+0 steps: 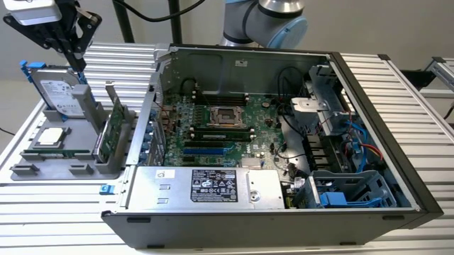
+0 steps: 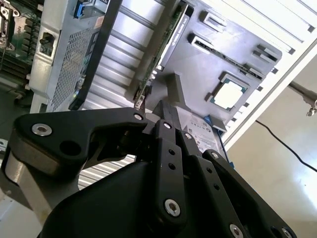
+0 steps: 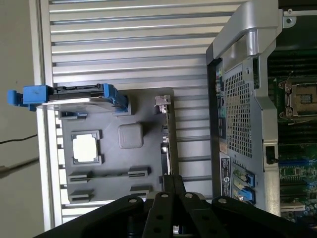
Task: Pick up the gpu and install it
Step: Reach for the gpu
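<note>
So, gripper [image 1: 78, 62]: black fingers pressed together with nothing between them. I have it hanging above the grey holder [image 1: 28, 171], over the hard drive [image 1: 60, 87] end in the exterior view.
gpu [image 1: 117, 126]: stands on edge in a slot of the holder, on the side nearest the computer case [image 1: 397, 101], with its silver bracket up at one end. It is untouched and apart from the gripper.
Alignment: in the first wrist view I see the card edge-on, roughly in line with the fingertips.
Handling: I judge it stiff and fairly light but fragile — bare circuit board on one face, cooler shroud on the other.
Grip point: I'd take the upper edge near the middle, pads on the two flat faces, away from the bracket and the contact edge.
Progress: pick-up not yet made — no card stands on the motherboard [image 1: 212, 135].
</note>
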{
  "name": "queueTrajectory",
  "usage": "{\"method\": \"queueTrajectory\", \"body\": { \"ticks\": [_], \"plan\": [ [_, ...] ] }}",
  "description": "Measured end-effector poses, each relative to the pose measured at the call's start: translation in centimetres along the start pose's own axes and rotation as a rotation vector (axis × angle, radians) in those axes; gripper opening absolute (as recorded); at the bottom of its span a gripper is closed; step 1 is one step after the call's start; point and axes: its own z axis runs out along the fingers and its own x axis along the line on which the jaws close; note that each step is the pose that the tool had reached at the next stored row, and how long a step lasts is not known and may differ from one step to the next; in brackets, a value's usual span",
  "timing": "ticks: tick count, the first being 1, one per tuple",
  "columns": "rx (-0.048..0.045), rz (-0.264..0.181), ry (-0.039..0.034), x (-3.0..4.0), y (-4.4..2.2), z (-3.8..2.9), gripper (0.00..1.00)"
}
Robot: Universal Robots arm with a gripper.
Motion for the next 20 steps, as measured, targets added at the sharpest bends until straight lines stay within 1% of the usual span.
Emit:
{"method": "queueTrajectory", "body": {
  "ticks": [9, 11, 20],
  "plan": [
    [0.0000, 0.000, 0.0000, 0.01, 0.00, 0.00, 0.00],
    [0.0103, 0.000, -0.0005, 0.03, 0.13, 0.00, 0.00],
    [0.0098, 0.000, -0.0005, 0.02, 0.13, 0.00, 0.00]
  ]
}}
